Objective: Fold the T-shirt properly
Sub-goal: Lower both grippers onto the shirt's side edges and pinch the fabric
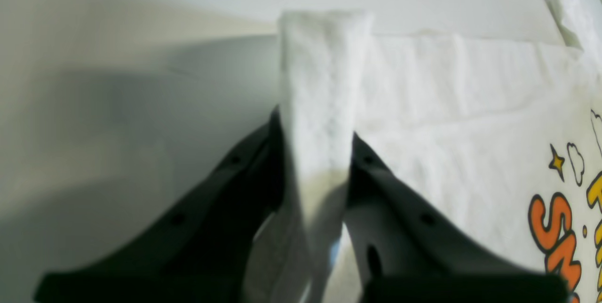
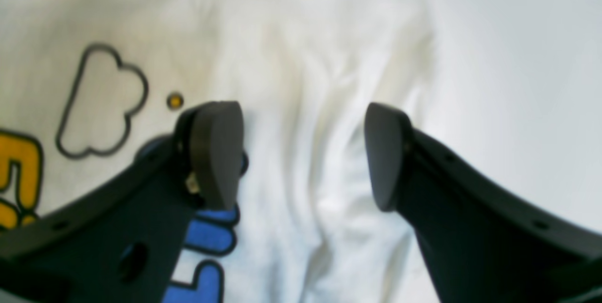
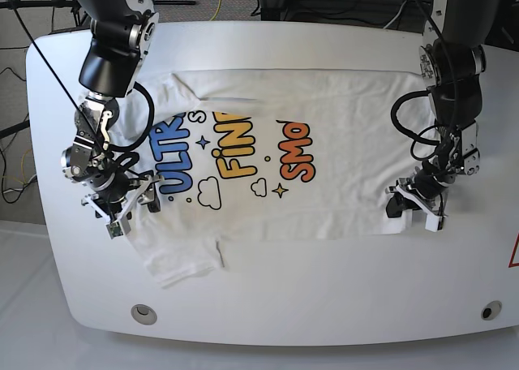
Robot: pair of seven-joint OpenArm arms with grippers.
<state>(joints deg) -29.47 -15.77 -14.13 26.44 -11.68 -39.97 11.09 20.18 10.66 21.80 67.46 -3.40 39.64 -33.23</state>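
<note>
The white T-shirt (image 3: 332,195) lies print side up across the table, showing "ULTRA" in blue, "FINE" in yellow and "SMOL" in orange. My left gripper (image 3: 403,201) is at the shirt's right edge. In the left wrist view it (image 1: 317,129) is shut on a raised fold of white T-shirt fabric (image 1: 470,166). My right gripper (image 3: 130,201) is at the shirt's left side beside the blue letters. In the right wrist view it (image 2: 301,152) is open, its fingertips (image 2: 216,152) just above wrinkled T-shirt cloth (image 2: 301,58), holding nothing.
The white table (image 3: 324,297) has rounded edges, with bare surface in front of the shirt. One sleeve (image 3: 178,260) sticks out toward the front left. Two round fittings (image 3: 143,311) sit near the front edge. Cables and stands lie behind the table.
</note>
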